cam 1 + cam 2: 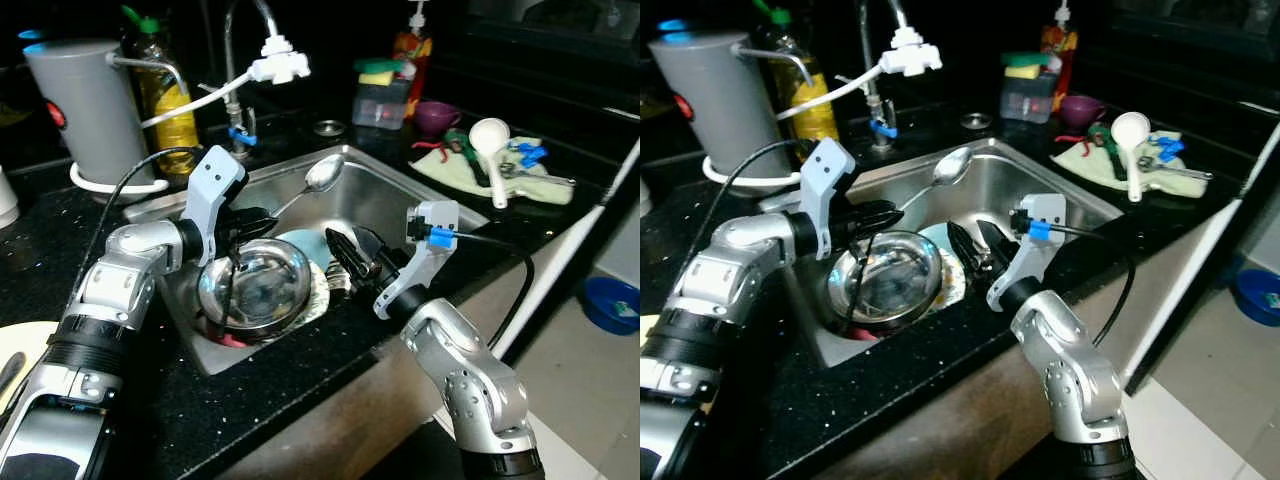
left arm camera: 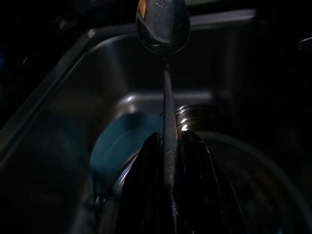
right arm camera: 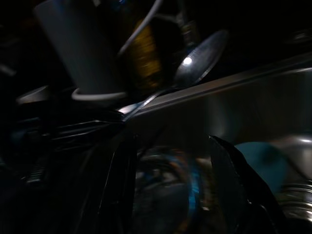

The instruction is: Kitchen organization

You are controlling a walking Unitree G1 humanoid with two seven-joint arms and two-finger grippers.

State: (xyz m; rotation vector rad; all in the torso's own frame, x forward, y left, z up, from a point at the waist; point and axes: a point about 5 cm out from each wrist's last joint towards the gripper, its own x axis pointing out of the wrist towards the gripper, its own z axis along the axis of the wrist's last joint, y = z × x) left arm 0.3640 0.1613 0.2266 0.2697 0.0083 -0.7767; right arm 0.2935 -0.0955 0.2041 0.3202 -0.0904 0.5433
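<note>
Two grippers work over a steel sink [image 1: 400, 195] set in a dark counter [image 1: 300, 380]. The left gripper [image 1: 262, 218] clenches the handle of a spoon [image 1: 322, 175], whose bowl is raised, pointing toward the sink's far corner. Beneath it a steel bowl [image 1: 255, 290] rests on other dishes in the basin, partly covering a teal plate [image 1: 310, 245]. The right gripper [image 1: 352, 255] hangs just beside the bowl, fingers spread and empty. Behind the sink stand a grey jug [image 1: 85, 110], an oil bottle [image 1: 165, 95] and a tap [image 1: 240, 50]; a white ladle [image 1: 492, 145] lies on a cloth [image 1: 470, 180].
</note>
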